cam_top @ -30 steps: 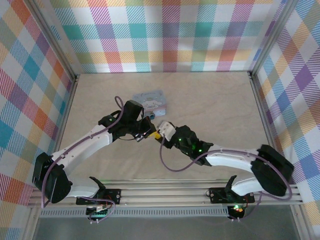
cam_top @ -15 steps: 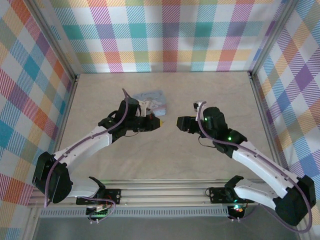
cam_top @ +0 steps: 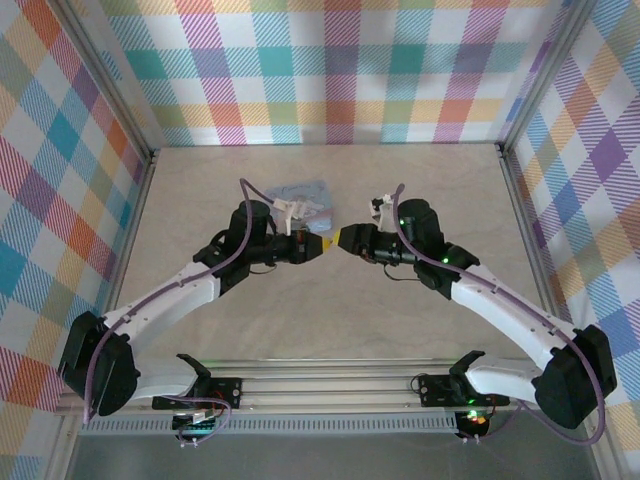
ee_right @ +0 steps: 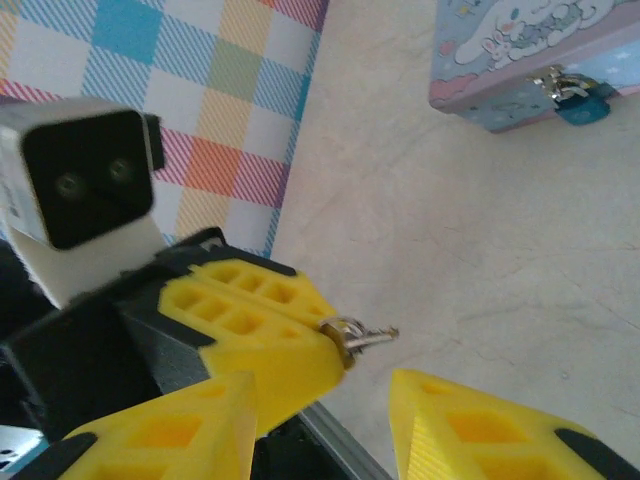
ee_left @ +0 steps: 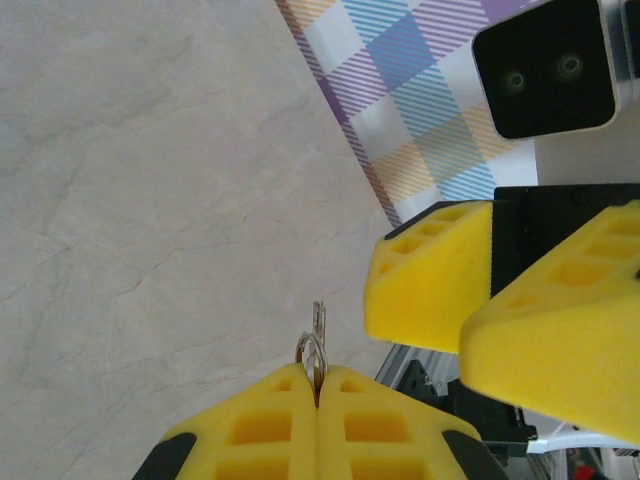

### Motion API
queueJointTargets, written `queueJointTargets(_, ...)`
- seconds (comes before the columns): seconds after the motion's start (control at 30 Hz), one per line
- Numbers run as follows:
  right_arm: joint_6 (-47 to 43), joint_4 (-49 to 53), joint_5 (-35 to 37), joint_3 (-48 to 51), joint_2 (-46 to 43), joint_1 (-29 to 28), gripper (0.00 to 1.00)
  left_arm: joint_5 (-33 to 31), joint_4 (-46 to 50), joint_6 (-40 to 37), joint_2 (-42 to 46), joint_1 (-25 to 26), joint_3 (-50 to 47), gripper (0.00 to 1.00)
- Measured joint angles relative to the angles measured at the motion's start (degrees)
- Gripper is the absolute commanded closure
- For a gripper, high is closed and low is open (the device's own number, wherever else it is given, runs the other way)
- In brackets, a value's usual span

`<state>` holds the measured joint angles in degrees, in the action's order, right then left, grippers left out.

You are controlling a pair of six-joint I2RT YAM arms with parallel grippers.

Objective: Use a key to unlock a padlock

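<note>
My left gripper (ee_left: 318, 376) is shut on the key (ee_left: 319, 322), whose ring and thin silver blade poke out past the yellow pads. In the top view the left gripper (cam_top: 320, 246) and the right gripper (cam_top: 346, 238) meet tip to tip above the table. My right gripper (ee_right: 322, 386) is open, its two fingers either side of the left gripper's tips, and the key (ee_right: 362, 337) hangs just in front of the gap without touching them. The teal-blue padlock (ee_right: 583, 106) hangs on the clasp of the tin box (ee_right: 520, 55), well away from both grippers.
The pastel cartoon-printed tin box (cam_top: 312, 192) lies on the marble-patterned table (cam_top: 440, 190) just behind the left gripper. Plaid walls (cam_top: 330, 70) enclose the table on three sides. An aluminium rail (cam_top: 330, 385) carries the arm bases along the near edge.
My right gripper has moved left until its tips meet the left gripper's, and its jaws have narrowed a little. The left gripper stays shut on the key, shifted slightly.
</note>
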<state>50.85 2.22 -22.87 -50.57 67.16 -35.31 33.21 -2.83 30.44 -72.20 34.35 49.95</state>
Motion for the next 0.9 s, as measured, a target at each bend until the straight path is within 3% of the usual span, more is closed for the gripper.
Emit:
queueJointTargets(0.3,4.5,-3.5,-0.2,0.2,1.8,0.1,0.63,0.2,-3.8,1.5,3.0,0.0,-1.6,1.0)
queueJointTargets(0.5,7.3,-7.5,-1.4,0.2,3.5,0.4,0.76,0.4,-5.4,1.7,3.6,0.0,-2.5,1.0)
queueJointTargets(0.67,9.0,-10.5,-2.5,0.7,5.0,0.5,0.98,0.3,-5.6,1.7,3.8,0.0,-3.0,1.0)
queueJointTargets(0.9,9.6,-13.8,-3.1,2.2,5.2,0.9,1.0,-0.3,-4.7,1.2,4.4,0.0,-3.2,1.0)
